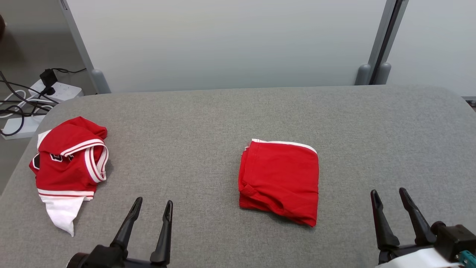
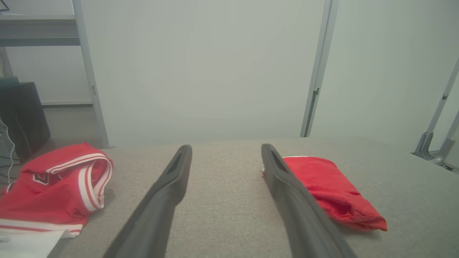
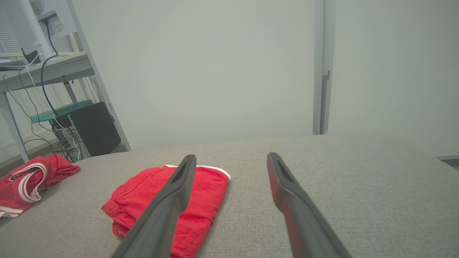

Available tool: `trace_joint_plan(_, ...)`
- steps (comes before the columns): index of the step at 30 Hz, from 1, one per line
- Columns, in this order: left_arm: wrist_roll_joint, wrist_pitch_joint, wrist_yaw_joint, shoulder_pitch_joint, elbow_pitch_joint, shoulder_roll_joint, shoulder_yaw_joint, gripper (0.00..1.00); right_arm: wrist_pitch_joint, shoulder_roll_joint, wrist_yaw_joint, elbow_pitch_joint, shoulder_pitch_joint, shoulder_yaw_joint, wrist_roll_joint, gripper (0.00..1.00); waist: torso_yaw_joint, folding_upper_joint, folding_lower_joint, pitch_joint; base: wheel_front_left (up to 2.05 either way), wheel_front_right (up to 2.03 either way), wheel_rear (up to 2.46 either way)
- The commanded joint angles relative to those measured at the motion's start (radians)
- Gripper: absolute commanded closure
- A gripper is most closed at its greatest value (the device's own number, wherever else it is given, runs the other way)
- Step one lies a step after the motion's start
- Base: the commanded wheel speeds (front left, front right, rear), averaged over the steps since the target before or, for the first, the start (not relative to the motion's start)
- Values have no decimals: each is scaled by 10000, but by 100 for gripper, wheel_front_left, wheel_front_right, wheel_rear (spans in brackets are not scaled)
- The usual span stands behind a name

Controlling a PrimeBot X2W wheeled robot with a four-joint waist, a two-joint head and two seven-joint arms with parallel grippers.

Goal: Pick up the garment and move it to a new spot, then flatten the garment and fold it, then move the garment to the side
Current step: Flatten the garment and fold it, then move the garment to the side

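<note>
The folded plain red cloth garment (image 1: 280,180) carries a white band along its far edge. At left, the crumpled red jersey (image 1: 67,167) shows white-and-red striped trim and a white panel, on the heathered grey fabric tabletop (image 1: 186,123).

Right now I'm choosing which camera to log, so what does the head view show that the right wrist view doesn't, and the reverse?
Head view: the left gripper and a white power strip on the floor. Right wrist view: a dark box beside a cabled desk. Both: the right gripper, open, the folded red garment, the crumpled jersey, the grey table.
</note>
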Motion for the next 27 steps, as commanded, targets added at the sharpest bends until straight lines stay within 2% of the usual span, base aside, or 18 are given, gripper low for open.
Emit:
trace_joint_plan(1,61,-59,-75,-163,-296,20,388,0,-133,-126,42,-383,-70,227,103,0,27,0,0,4,0,0,0)
trace_joint_plan(27,139,-59,-202,-249,-221,20,407,0,-133,-124,42,-391,-144,263,258,0,115,0,0,95,0,0,0)
